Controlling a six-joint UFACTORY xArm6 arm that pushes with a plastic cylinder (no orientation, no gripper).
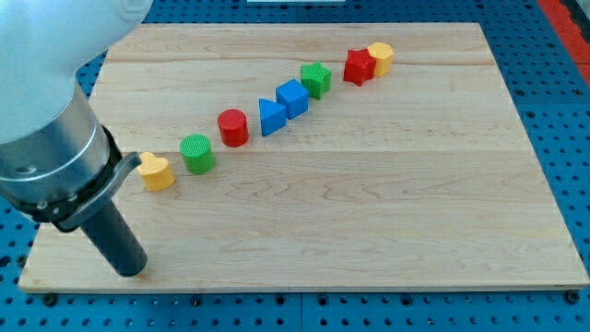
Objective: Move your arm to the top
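My tip rests on the wooden board near its bottom left corner, below and left of the yellow heart block. A diagonal row of blocks runs from there toward the view's top right: a green cylinder, a red cylinder, a blue triangle, a blue cube, a green star, a red star and a yellow block. The tip touches no block.
The arm's large grey and white body fills the view's left side and covers the board's left edge. A blue perforated table surrounds the board.
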